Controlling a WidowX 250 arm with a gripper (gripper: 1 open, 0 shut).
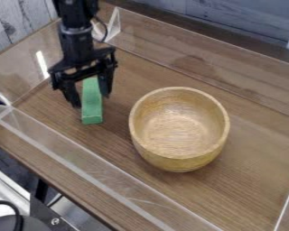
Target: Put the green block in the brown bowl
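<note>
We see the end effector spread wide, straddling the block to grasp it, the bowl waiting near the table's middle.

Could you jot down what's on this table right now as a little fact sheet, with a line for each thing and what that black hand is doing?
green block: lying flat on the wooden table, left of the bowl, apart from it
brown bowl: wooden, upright, nothing inside
hand: black, pointing down, open, fingers either side of the block's far end
block held: not yet, it lies on the table
clear wall: transparent edging around the table
</note>
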